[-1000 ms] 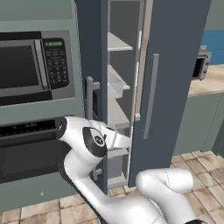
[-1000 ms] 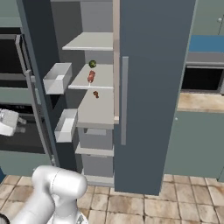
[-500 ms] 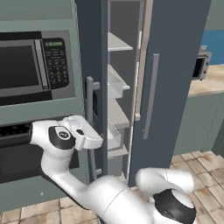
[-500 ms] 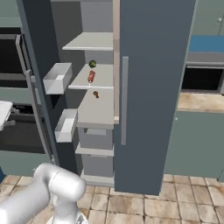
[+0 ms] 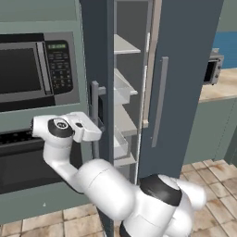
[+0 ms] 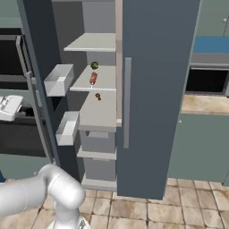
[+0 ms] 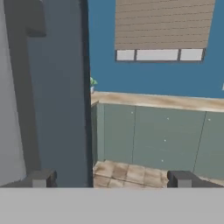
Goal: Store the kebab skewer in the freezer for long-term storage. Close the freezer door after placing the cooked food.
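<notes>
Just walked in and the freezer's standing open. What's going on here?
The kebab skewer already lies on a middle shelf inside the freezer, near a small green item. The freezer door is open, swung out to the left. The robot's arm has its pincer at the outer side of that door, by the grey handle, fingers spread and holding nothing. So the food is stored; closing the door is what's left.
</notes>
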You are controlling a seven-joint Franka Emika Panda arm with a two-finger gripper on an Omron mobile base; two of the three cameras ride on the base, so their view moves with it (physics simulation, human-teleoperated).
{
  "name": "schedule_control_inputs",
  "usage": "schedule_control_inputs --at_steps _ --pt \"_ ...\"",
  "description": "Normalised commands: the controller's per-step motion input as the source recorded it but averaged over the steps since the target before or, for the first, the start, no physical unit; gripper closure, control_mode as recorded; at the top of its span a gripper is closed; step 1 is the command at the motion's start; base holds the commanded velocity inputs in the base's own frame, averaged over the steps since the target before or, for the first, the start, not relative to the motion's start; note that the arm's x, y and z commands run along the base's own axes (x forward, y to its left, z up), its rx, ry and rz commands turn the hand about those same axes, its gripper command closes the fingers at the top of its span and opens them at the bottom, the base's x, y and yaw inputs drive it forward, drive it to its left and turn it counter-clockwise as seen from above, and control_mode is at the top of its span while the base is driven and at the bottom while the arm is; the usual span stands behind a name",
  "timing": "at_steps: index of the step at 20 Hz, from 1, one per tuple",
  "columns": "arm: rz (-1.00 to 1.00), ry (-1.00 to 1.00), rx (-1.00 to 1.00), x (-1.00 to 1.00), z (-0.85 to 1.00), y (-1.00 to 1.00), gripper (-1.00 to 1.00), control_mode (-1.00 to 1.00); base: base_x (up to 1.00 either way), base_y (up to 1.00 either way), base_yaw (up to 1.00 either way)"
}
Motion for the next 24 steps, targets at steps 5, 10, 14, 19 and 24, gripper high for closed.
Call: schedule_control_inputs --at_steps 5,10,14,19,24 --pt "0.00 0.01 -0.02 0.66 -0.06 0.00 -1.00 -1.00 0.00 0.00 0.00" --pt "0.00 0.01 0.00 0.46 -0.04 0.00 -1.00 -1.00 0.00 0.00 0.00" --pt "0.02 0.00 0.00 0.39 -0.06 -0.11 -1.00 -1.00 0.00 0.00 0.00" --pt "0.13 0.00 0.00 0.45 -0.10 -0.54 -1.00 -1.00 0.00 0.00 0.00" --pt "0.16 0.00 0.00 0.51 -0.09 -0.63 -1.00 -1.00 0.00 0.00 0.00"
